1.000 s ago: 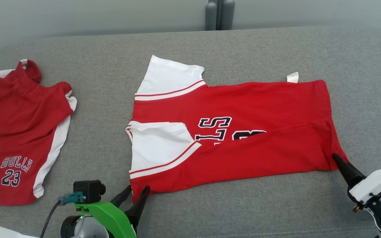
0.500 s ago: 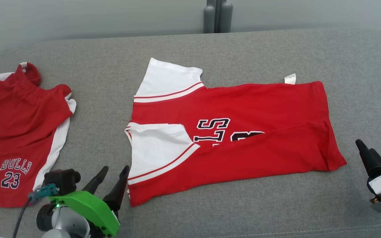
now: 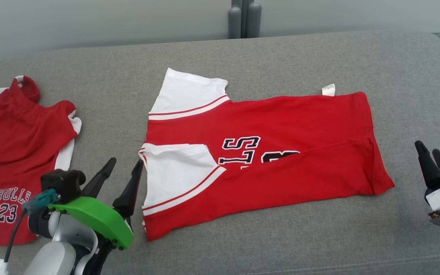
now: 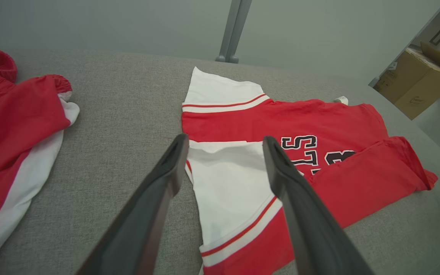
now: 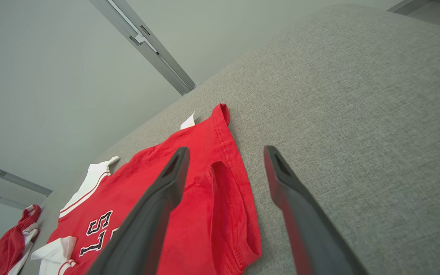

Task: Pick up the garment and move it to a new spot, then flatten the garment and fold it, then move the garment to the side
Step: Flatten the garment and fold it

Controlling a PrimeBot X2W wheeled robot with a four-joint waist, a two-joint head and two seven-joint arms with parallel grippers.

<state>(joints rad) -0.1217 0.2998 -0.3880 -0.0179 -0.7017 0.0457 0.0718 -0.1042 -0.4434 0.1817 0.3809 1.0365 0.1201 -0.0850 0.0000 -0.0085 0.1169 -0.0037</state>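
**While both pincers stand open, the red jersey lies partly folded in the middle of the grey bench**

Where the grey fabric-covered bench (image 3: pixel 281 57) is widest, the red cotton jersey with white sleeves (image 3: pixel 281 126) lies flat, its neck end toward the robot's left and its hem toward the right. Its near long edge is turned up over the front, so the fold hides the lower part of the black-and-white lettering. One white sleeve with red stripes (image 3: pixel 178 172) is folded in on top of the red body. The other white sleeve (image 3: pixel 189 93) juts out on the far side. A small white care label (image 3: pixel 328 89) pokes out from the far edge near the hem.

The left pincer (image 3: pixel 126 162), on an arm with a bright green bracket (image 3: pixel 94 217) and a small black camera block (image 3: pixel 61 181), has its two dark fingers spread apart and grips nothing. It sits just beside the jersey's neck end, and in the left wrist view the folded-in sleeve shows between its fingers. Whether a fingertip touches the cloth cannot be told.

The right pincer (image 3: pixel 427 148) is likewise spread wide and empty, over bare bench to the right of the hem's near corner and apart from it.

At the bench's left end, well apart from the jersey, lies a pair of red shorts with white side panels and a "BULLS 23" print (image 3: pixel 17 133). A grey upright post (image 3: pixel 241 19) stands behind the bench, and the left wrist view takes in a brown cardboard box (image 4: pixel 418 82) on the floor beyond.
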